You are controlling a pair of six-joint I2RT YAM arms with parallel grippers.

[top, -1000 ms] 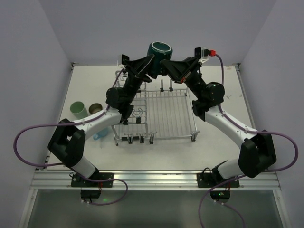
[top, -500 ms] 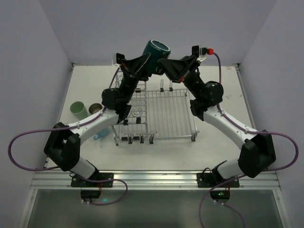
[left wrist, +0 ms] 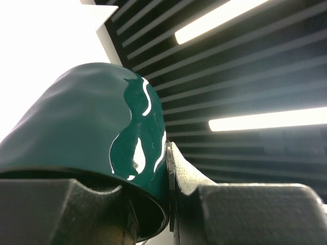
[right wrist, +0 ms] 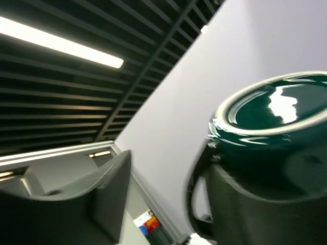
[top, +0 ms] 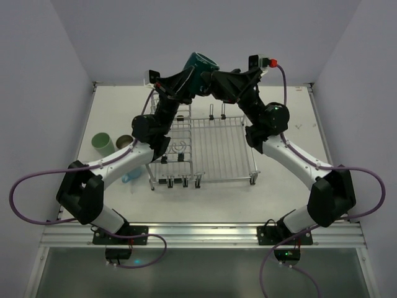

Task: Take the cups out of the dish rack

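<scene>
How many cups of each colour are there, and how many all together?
Dark teal cup: 1
Pale green cup: 1
Brown cup: 1
Light-blue cup, half hidden: 1
Total: 4 cups in view

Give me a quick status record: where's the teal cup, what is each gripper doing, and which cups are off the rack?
teal cup: in the air above the far end of the rack, between both grippers
left gripper: shut on the teal cup's wall
right gripper: open, close beside the cup
off the rack: green cup and brown cup, on the table left of the rack
blue mug: on the table, mostly hidden under the left arm
</scene>
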